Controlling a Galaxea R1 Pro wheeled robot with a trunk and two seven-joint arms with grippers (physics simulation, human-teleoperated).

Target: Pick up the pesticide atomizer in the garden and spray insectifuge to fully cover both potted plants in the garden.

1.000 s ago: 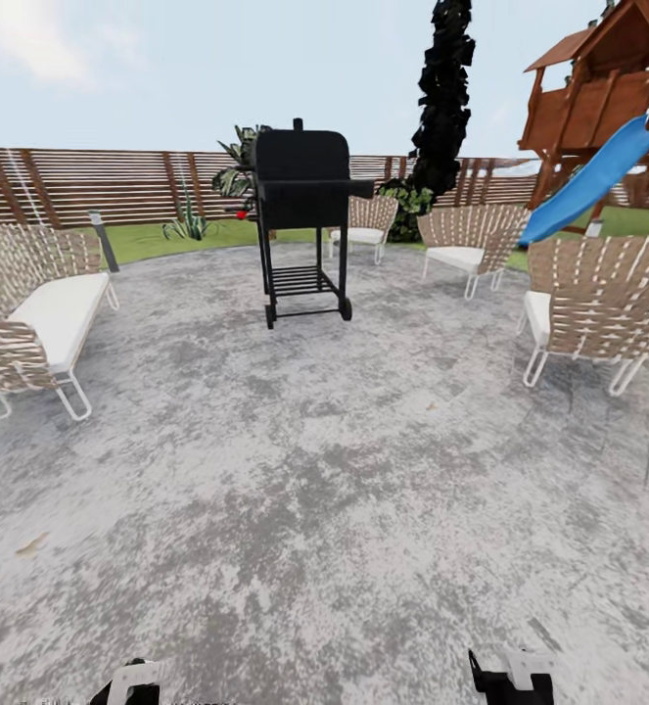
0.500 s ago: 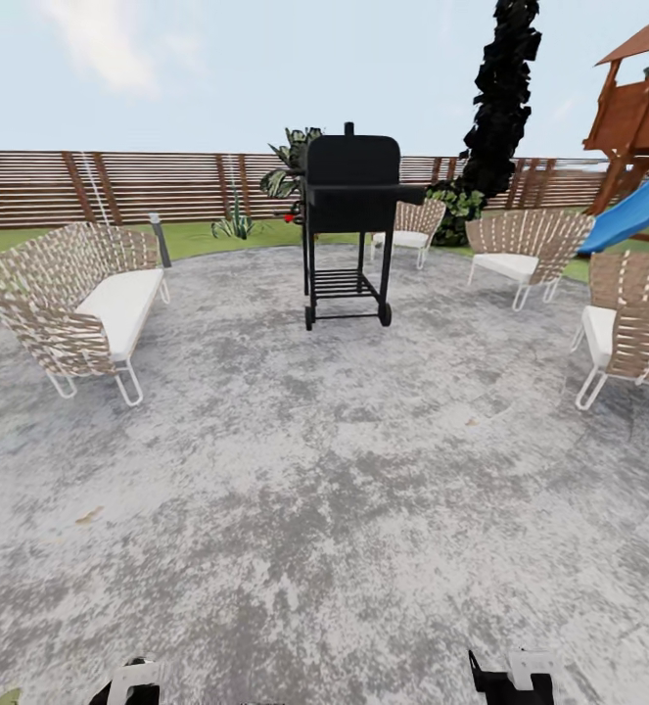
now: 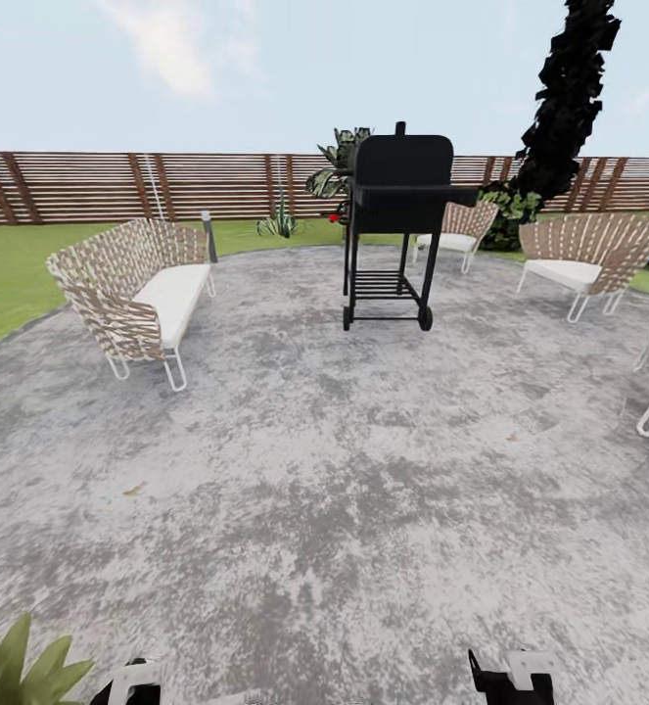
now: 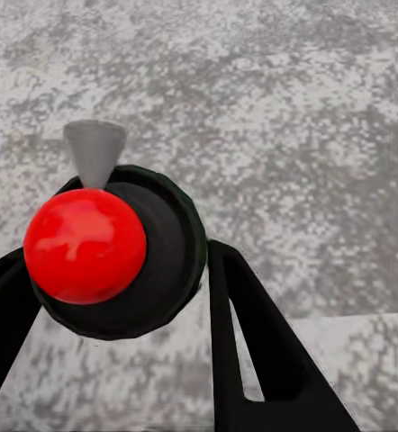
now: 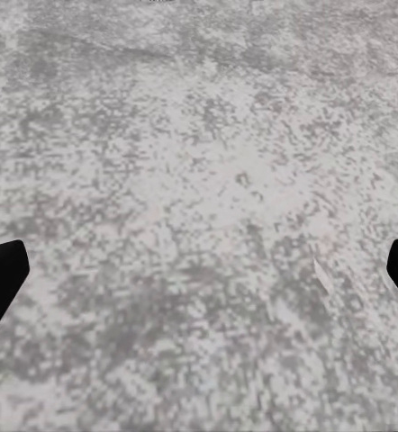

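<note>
Grey patio (image 3: 324, 470) under us; left jaws pinching pesticide atomizer (image 4: 118, 261), right jaws spread, empty. Next we judge: approach potted plant (image 3: 16, 666) at patio's near-left edge, spray.

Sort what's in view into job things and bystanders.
Job: pesticide atomizer, clamped in the left pincer; green leaves at the head view's lower corner, probably a potted plant.
Bystanders: black grill; woven sofa; woven chair; slat fence.

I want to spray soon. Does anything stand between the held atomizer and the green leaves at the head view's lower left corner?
Nothing visible does: the left gripper holds the pesticide atomizer over bare patio, with the green leaves close beside that arm.
</note>
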